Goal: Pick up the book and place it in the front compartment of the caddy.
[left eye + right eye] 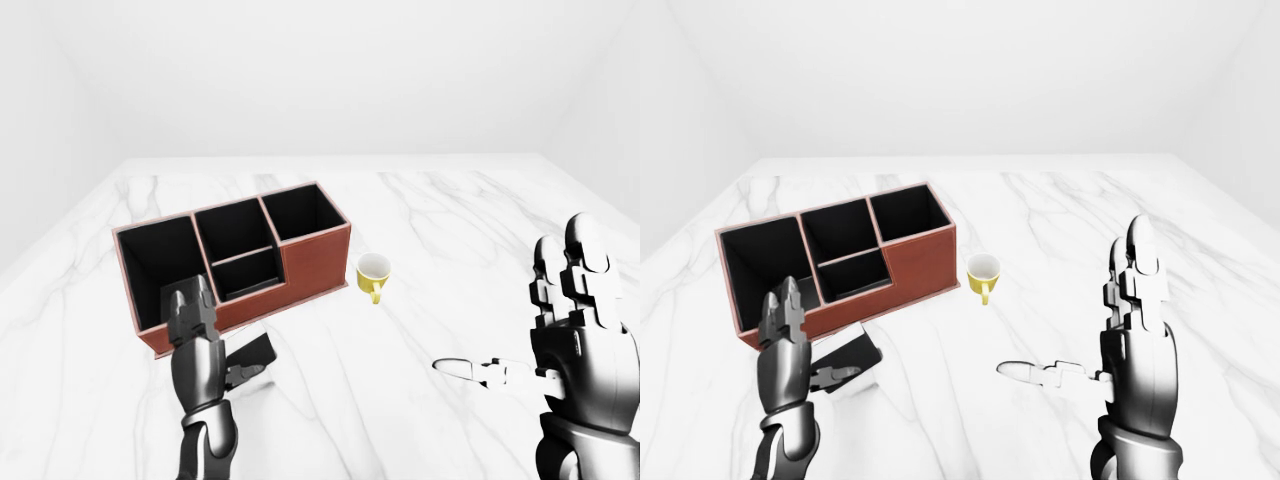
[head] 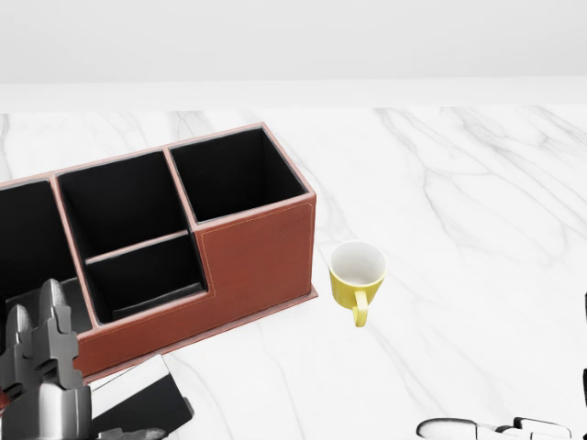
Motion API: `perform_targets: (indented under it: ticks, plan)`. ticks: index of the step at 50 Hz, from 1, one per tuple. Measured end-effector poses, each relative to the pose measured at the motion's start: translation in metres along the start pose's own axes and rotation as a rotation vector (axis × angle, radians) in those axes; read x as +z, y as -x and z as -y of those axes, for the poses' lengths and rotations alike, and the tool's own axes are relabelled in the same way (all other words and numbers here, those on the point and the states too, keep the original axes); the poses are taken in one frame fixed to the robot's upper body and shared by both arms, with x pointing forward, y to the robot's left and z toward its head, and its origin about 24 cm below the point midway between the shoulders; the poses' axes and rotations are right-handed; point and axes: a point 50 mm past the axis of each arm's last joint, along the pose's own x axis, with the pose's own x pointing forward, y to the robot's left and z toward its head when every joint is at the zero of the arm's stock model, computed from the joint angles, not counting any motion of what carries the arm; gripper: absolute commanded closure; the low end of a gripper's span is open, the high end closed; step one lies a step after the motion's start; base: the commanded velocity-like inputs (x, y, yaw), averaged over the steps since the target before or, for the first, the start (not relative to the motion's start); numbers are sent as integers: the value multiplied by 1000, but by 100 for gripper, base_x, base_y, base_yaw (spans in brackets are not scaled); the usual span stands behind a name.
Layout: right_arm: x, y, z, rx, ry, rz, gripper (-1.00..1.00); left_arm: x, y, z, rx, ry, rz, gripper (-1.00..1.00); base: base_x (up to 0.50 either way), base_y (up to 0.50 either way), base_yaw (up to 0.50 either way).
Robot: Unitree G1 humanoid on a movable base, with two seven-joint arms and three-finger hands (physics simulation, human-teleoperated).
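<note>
Book [image 1: 250,353] just beside left robot hand [image 1: 197,345]

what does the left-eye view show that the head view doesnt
Only the left-eye view shows the right robot hand whole, fingers upright and spread, the left robot hand with its forearm, the caddy's full length and the room walls. Only the head view shows a close look down into the compartments, cropping the caddy's left end. Both share the caddy, the yellow mug to its right, the dark book below the caddy beside the left robot hand, and the marble table.
</note>
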Motion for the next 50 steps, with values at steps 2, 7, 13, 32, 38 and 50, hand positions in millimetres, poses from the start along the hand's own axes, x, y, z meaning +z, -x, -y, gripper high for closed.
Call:
perform_targets:
  ticks: [2,7,13,32,38,50]
  plan:
    - [0,0,0,0,0,0,-100,0,0,4,-18,-24,14,-100,0,0,0]
    - [0,0,0,0,1,0,-100,0,0,15,-69,-82,51,-100,0,0,0]
    - [1,0,1,1,2,0,-100,-1,-1,30,-132,-143,87,-100,0,0,0]
    - [1,0,1,3,4,3,-100,-9,-19,43,-180,-262,148,-100,0,0,0]
    - [1,0,0,4,4,3,-100,-10,-25,44,-181,-278,155,-100,0,0,0]
    - [1,0,0,6,4,3,-100,-10,-26,46,-198,-318,189,100,0,0,0]
